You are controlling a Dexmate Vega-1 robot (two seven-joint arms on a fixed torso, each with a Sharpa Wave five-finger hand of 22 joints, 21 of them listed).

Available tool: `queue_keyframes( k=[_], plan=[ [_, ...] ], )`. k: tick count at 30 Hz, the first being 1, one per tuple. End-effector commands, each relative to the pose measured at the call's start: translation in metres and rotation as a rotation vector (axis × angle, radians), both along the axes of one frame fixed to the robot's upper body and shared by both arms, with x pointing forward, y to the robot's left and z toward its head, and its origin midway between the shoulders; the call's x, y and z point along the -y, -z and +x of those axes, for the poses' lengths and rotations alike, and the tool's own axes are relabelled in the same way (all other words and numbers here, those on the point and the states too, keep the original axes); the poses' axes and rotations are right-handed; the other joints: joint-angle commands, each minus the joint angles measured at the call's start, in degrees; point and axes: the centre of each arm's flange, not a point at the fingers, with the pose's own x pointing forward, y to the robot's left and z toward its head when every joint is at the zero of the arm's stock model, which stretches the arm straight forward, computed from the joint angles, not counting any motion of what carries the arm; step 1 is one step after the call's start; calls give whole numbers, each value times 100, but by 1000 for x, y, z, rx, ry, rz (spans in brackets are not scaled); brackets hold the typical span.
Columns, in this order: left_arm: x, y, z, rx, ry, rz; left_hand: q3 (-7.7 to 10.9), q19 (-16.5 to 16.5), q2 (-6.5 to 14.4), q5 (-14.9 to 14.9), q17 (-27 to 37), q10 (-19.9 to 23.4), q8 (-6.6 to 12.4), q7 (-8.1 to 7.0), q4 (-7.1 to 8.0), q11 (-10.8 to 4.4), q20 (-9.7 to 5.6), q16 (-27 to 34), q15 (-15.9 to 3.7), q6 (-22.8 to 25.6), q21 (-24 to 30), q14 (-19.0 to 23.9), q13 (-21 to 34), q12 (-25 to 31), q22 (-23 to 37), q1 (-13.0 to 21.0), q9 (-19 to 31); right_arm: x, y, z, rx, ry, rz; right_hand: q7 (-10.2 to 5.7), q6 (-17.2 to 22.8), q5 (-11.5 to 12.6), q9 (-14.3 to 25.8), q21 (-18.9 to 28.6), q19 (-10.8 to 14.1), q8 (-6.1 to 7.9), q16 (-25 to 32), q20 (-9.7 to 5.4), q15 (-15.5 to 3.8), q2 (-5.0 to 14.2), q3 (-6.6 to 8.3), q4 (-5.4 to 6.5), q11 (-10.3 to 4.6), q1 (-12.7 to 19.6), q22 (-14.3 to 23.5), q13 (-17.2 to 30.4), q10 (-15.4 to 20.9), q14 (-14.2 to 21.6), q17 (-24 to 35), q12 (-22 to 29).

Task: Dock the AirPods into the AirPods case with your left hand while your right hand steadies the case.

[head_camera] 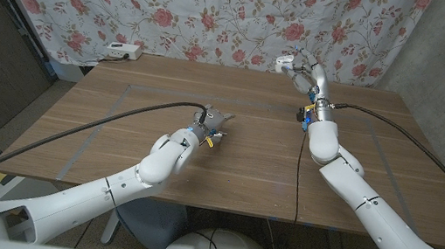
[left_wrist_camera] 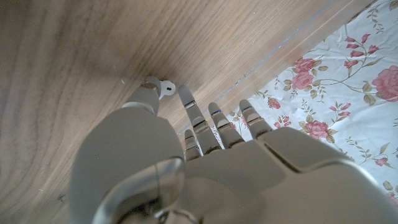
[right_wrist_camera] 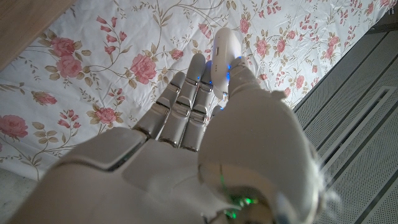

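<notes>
My left hand (head_camera: 208,128) reaches down to the middle of the wooden table (head_camera: 116,126). In the left wrist view a small white AirPod (left_wrist_camera: 166,88) lies on the wood between the thumb tip and the nearest fingertip of that left hand (left_wrist_camera: 186,162). It touches the thumb, but whether it is pinched is unclear. My right hand (head_camera: 304,73) is raised above the table's far edge and holds the white AirPods case (head_camera: 285,61) in its fingertips. The right wrist view shows the case (right_wrist_camera: 224,45) sticking out past the fingers of the right hand (right_wrist_camera: 205,130), against the floral curtain.
A white power strip (head_camera: 119,50) lies at the table's back left corner. A floral curtain (head_camera: 222,10) hangs right behind the table. Black cables run along both arms over the wood.
</notes>
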Motion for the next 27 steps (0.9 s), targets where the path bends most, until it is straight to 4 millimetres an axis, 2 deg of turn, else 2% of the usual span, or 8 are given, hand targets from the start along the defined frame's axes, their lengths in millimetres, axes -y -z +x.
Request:
queue_keyframes(
  k=[1, 10, 27],
  plan=[
    [-1, 2, 1, -8, -5, -6, -13, 51, 39, 7, 5, 184, 37, -20, 6, -3, -24, 42, -78, 122, 8, 71, -31, -5, 4, 5, 15, 1, 1, 0, -2, -1, 8, -5, 53, 41, 18, 13, -11, 31, -15, 21, -864, 41, 2, -15, -737, 4, 4, 83, 773, 55, 27, 84],
    [-1, 3, 2, -11, -4, -9, -30, 59, 44, 14, -9, 306, 82, -54, -15, -10, -27, 52, -98, 281, 8, 91, -73, -12, 4, 30, 14, 1, 0, 0, -2, -9, 5, 0, 59, 42, 18, 13, -9, 30, -21, 25, -864, 39, 1, -16, -736, 2, 4, 81, 777, 59, 31, 85],
    [1, 4, 3, -20, -4, 1, -127, 50, -1, -3, -20, 213, 111, -72, 27, -2, -42, 58, -73, 468, -2, 59, -187, -183, 5, -82, 12, 2, 1, 0, -7, -7, 13, 2, 81, 49, 18, 11, -9, 33, -30, 28, -864, 39, 2, -16, -735, -1, 3, 83, 788, 72, 43, 94]
  ],
)
